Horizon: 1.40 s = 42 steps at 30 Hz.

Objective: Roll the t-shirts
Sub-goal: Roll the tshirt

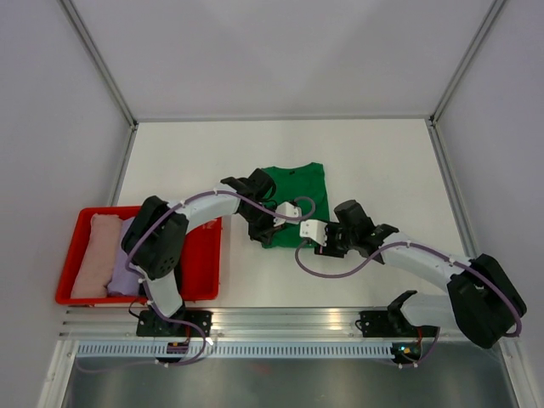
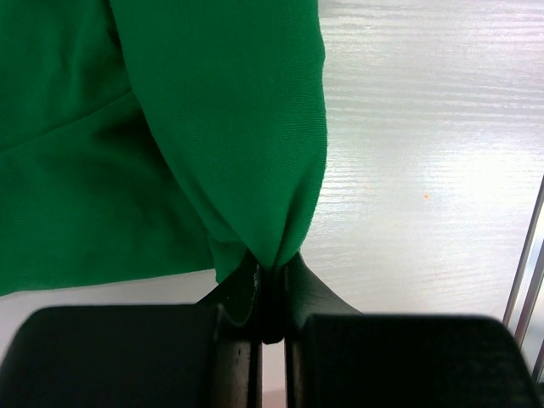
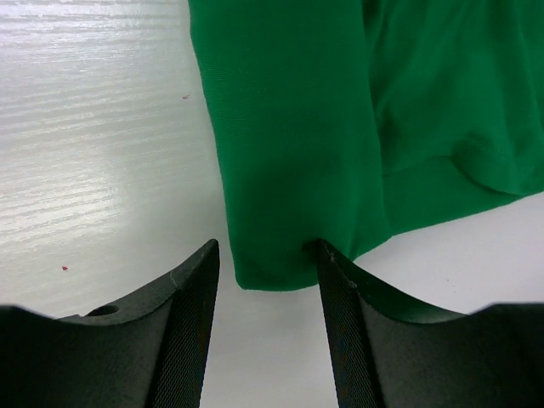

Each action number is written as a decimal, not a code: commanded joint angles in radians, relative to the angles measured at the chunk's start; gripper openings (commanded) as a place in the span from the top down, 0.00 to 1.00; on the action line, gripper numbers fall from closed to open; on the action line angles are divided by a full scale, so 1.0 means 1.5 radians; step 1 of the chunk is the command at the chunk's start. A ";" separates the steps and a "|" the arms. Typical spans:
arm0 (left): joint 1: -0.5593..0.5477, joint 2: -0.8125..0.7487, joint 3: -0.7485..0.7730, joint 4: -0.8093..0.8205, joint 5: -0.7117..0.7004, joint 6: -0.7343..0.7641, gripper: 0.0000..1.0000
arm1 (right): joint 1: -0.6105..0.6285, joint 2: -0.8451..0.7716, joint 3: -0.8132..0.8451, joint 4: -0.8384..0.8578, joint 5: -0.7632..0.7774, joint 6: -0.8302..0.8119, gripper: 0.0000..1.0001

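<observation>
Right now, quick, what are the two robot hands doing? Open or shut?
Left gripper: closed, pinching the green t-shirt.
Right gripper: open, jaws either side of the shirt's edge.

Left arm [image 1: 183, 212], right arm [image 1: 412, 253], white tubular links [image 1: 218, 202], black joint housings [image 1: 157, 240], lavender cables [image 1: 333, 274], white wrist camera blocks [image 1: 314, 229], right gripper [image 3: 267, 248], matte black ribbed fingers [image 3: 191, 336].
</observation>
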 commanded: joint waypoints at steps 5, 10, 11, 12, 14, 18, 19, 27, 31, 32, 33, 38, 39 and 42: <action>0.011 0.011 0.019 -0.017 0.026 0.049 0.98 | 0.002 0.060 0.019 0.017 0.022 -0.030 0.45; 0.014 0.011 0.008 -0.024 0.023 0.072 0.97 | 0.002 0.077 0.030 -0.025 0.004 -0.013 0.62; 0.015 0.010 0.005 -0.029 0.023 0.074 0.97 | 0.002 0.077 0.035 -0.044 0.004 -0.011 0.76; 0.014 0.009 0.000 -0.033 0.024 0.086 0.96 | 0.002 0.074 0.034 -0.049 0.008 -0.011 0.82; 0.015 0.005 -0.006 -0.039 0.026 0.094 0.95 | 0.002 0.067 0.036 -0.060 0.003 -0.005 0.92; 0.015 0.003 -0.003 -0.089 0.035 0.116 0.92 | 0.002 0.054 0.076 -0.147 -0.054 0.006 1.00; 0.015 -0.001 -0.003 -0.099 0.041 0.121 0.91 | 0.002 0.049 0.092 -0.189 -0.063 0.007 1.00; 0.036 0.000 0.001 -0.179 0.111 0.146 0.85 | -0.030 0.046 0.130 -0.285 -0.211 -0.015 1.00; 0.042 0.034 0.028 -0.183 0.113 0.124 0.84 | -0.073 0.093 0.170 -0.269 -0.252 0.004 1.00; 0.044 0.036 0.032 -0.187 0.112 0.121 0.83 | -0.081 0.101 0.176 -0.265 -0.258 0.017 1.00; 0.049 0.041 0.039 -0.188 0.110 0.119 0.82 | -0.087 0.106 0.179 -0.257 -0.262 0.025 1.00; 0.065 0.070 0.071 -0.194 0.080 0.092 0.74 | -0.131 0.123 0.177 -0.201 -0.259 0.085 0.98; 0.069 0.073 0.078 -0.197 0.081 0.079 0.72 | -0.135 0.133 0.178 -0.194 -0.262 0.105 0.98; 0.085 0.082 0.107 -0.200 0.087 0.056 0.64 | -0.153 0.154 0.184 -0.189 -0.278 0.125 0.98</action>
